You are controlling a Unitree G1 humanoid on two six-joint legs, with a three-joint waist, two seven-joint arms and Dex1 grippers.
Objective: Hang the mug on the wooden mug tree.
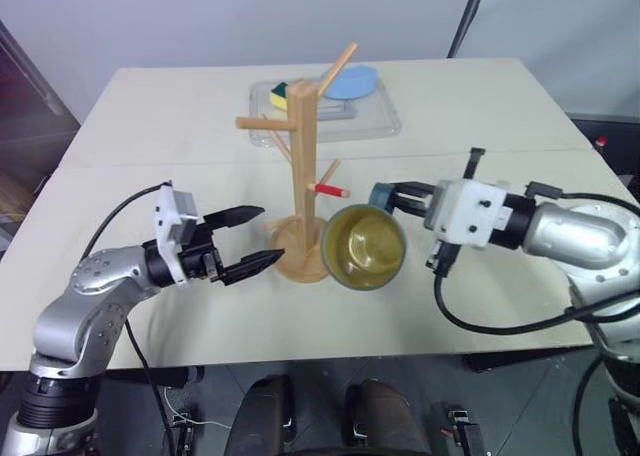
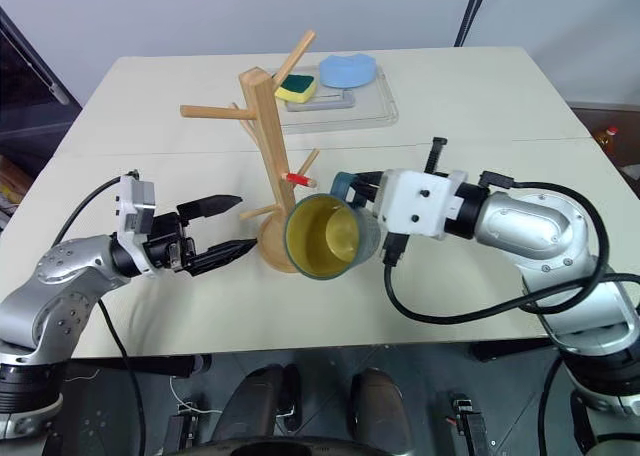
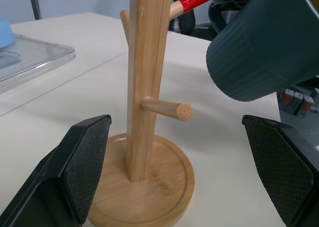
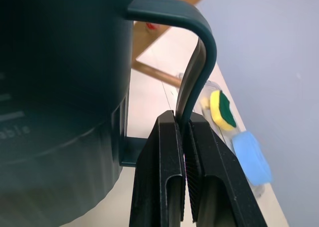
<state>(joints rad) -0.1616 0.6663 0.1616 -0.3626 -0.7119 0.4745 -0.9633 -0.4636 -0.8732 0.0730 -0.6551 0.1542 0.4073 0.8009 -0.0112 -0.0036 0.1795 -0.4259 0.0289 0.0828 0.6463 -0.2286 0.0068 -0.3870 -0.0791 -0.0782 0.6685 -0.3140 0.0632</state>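
Note:
The dark blue mug (image 1: 363,246) with its yellow inside hangs above the table, tipped so its mouth faces me. It is just right of the wooden mug tree (image 1: 303,166) and below its red-tipped peg (image 1: 330,189). My right gripper (image 1: 390,198) is shut on the mug's loop handle (image 4: 199,62), which is pinched between the black fingers (image 4: 164,177). On the left of the tree's round base (image 3: 159,187), my left gripper (image 1: 272,234) stands open, level and pointing at the base. Its two pads (image 3: 84,172) flank the post and a short low peg (image 3: 169,109) without touching them.
A clear plastic tray (image 1: 385,124) sits at the back of the table behind the tree. It holds a yellow-green sponge (image 1: 280,94) and a blue object (image 1: 352,81). The table's front edge runs just below both arms.

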